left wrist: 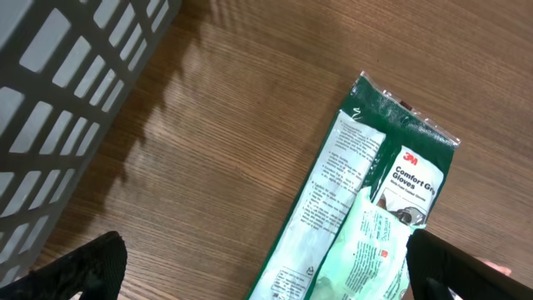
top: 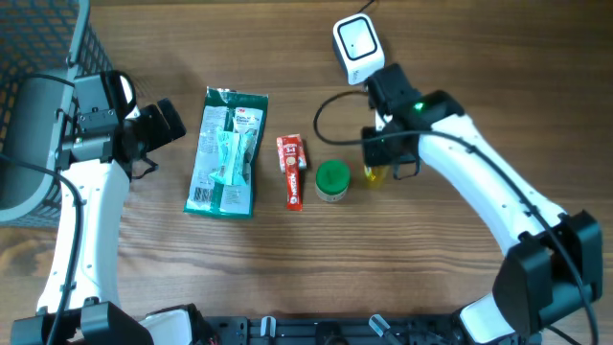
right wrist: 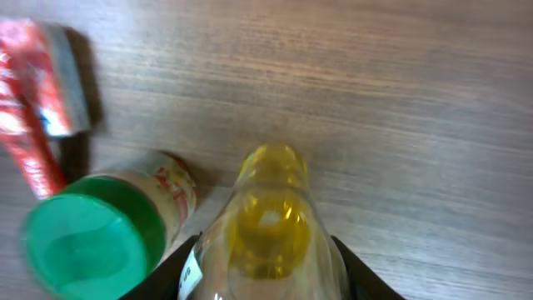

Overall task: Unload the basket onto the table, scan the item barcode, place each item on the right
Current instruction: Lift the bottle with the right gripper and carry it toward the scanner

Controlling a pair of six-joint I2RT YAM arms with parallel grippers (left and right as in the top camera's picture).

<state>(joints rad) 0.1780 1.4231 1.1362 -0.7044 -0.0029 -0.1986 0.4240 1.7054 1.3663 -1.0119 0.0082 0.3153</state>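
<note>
A dark mesh basket (top: 38, 38) stands at the far-left edge of the bench (top: 498, 86); the left arm covers much of its inside, so its contents cannot be told; beside it the left end effector (top: 161, 123) hangs released, fingers spread wide, holding nothing; next lies a green glove packet (top: 225, 153), flat, its long axis running from the near edge toward the far edge with a slight tilt; a red pack (top: 290, 172) lies just right of it on the same line; then a jar (top: 332, 180) stands upright, its green lid on and its contents hidden; a white scanner (top: 356, 43) on a black cable sits toward the far edge; the bottle (right wrist: 271, 225), clear with yellow liquid, stands just right of the jar, seemingly upright, long axis rising from the bench, top toward the wrist camera; the right end effector (right wrist: 265, 242) straddles it, one finger at each side; whether it is clenched on the bottle I cannot tell.
</note>
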